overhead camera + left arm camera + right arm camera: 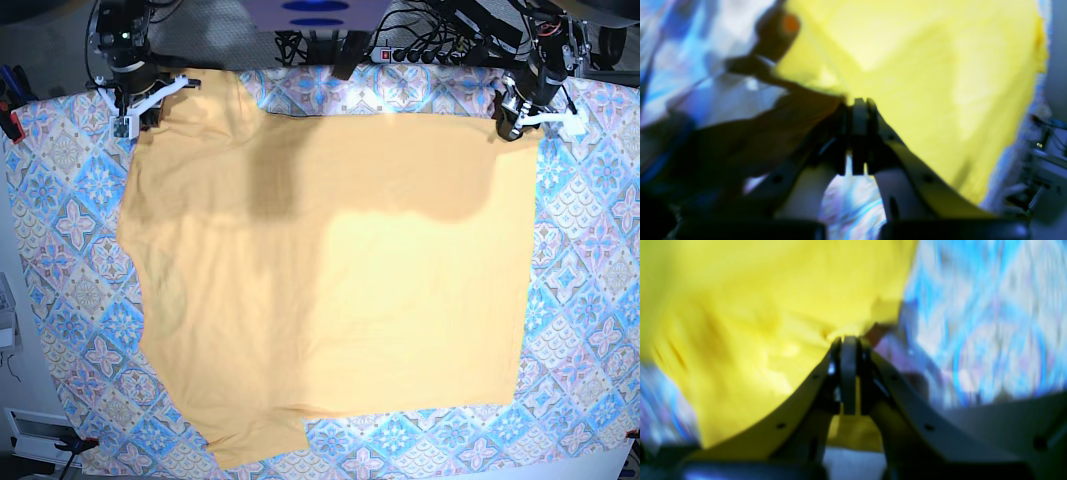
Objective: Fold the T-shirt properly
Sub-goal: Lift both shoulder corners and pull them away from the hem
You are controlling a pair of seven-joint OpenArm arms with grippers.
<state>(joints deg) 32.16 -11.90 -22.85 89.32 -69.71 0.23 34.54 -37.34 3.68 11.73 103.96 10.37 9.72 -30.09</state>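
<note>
Gripping opposite far corners of the T-shirt point(330, 290) — left gripper point(507, 122) and right gripper point(137, 112), both clenched on fabric — with the garment spread flat across the patterned cloth point(585, 280); a sleeve points toward the near edge.

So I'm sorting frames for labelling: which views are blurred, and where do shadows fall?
Both wrist views are blurred, the right wrist one smeared as if by motion; only the base view is sharp. There a dark shadow band crosses the T-shirt along its far part, darkest left of centre; the patterned cloth is dimmer along its far part too.
</note>
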